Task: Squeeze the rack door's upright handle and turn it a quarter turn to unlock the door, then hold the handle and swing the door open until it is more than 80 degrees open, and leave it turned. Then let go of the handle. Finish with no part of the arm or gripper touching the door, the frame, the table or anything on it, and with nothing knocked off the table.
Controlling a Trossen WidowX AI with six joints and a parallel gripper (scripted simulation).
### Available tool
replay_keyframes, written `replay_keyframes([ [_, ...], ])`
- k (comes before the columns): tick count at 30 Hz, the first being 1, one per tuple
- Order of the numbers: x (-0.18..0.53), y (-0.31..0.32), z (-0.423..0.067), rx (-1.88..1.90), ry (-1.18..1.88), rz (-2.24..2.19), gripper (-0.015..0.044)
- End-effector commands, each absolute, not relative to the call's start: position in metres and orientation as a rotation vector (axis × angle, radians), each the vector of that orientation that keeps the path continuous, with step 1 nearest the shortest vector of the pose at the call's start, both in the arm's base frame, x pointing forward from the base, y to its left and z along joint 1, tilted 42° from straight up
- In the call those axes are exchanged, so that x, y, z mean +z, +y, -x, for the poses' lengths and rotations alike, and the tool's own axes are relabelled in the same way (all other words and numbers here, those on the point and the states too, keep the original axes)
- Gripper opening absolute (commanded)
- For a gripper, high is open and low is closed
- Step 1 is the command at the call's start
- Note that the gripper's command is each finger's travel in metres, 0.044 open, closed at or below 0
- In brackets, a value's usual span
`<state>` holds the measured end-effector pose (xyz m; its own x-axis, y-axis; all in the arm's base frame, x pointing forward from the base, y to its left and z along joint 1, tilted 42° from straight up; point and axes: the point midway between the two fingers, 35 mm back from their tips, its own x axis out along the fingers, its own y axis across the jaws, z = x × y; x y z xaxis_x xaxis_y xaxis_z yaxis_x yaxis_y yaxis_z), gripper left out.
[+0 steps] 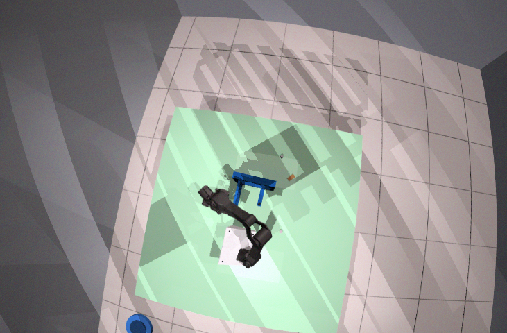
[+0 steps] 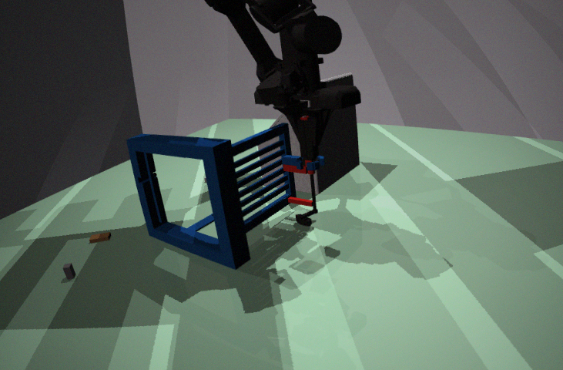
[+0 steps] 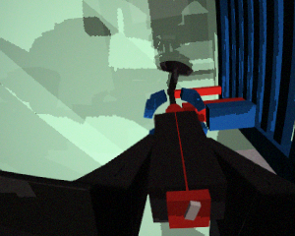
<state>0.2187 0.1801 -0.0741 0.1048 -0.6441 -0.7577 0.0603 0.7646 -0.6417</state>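
Observation:
The blue rack frame (image 1: 254, 180) (image 2: 225, 192) stands upright on the green table (image 1: 313, 243) (image 2: 421, 318). The barred blue door (image 1: 236, 193) (image 2: 259, 139) (image 3: 291, 74) stands out from one side post toward the robot's base, roughly square to the frame. The upright handle (image 2: 314, 187) (image 3: 173, 81) is at the door's free edge, with a dark rod and foot below a blue bracket with red parts. My gripper (image 2: 308, 139) (image 3: 178, 144) is shut on the handle's upper part from both sides. The handle's exact turn is hard to tell. The arm hides the gripper in the top view.
A pale block (image 1: 228, 251) (image 2: 340, 143) stands behind the door, beneath the arm. An orange block (image 1: 290, 177) (image 2: 99, 237) and a small grey piece (image 1: 281, 155) (image 2: 68, 271) lie beyond the frame. A small pinkish piece (image 1: 280, 231) lies near the arm's elbow.

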Motion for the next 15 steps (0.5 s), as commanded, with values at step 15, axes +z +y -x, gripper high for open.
replay_keyframes([
  [15, -0.0759, 0.1822, -0.2194, -0.582, 1.369, 0.492, 0.0076],
])
